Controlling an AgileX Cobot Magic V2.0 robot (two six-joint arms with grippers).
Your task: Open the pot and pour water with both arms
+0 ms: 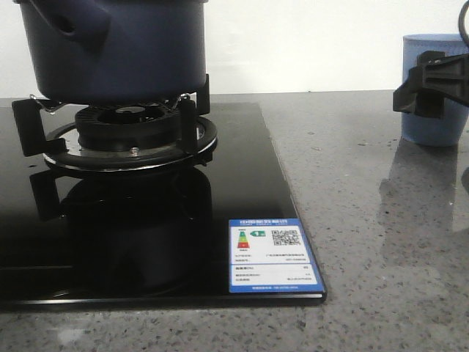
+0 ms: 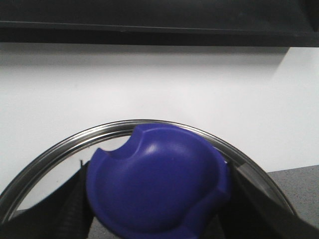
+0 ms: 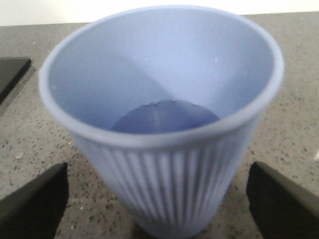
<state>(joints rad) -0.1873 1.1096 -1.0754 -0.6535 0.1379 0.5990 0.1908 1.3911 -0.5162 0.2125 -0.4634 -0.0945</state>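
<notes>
Left wrist view: the left gripper (image 2: pixel 158 219) has its jaws clenched on the blue knob (image 2: pixel 157 181) of the lid (image 2: pixel 60 149), one dark finger showing at each side of the knob; the lid's metal rim arcs behind it against the white wall, so the lid appears lifted clear, though its height above the pot cannot be told.

Right wrist view: the right gripper (image 3: pixel 157 199) stands released, its two fingers (image 3: pixel 35 201) apart at either side of the light-blue ribbed cup (image 3: pixel 159 124) without touching it. The cup stands upright on the speckled table (image 3: pixel 294 114); its dark bottom may hold water, but that is uncertain.

Front view: the pot (image 1: pixel 113 48) sits on the burner grate (image 1: pixel 124 136) of the black glass hob (image 1: pixel 146 242), at about 10 o'clock in the frame; its top is cut off. The cup is at 3 o'clock, well apart from the pot, with the right gripper beside it.

Step in hand, as judged: opening is done or nearly so, and the cup grasp is being prepared. The next move calls for closing on the cup's ribbed wall gently and keeping it upright until it reaches the pot.
</notes>
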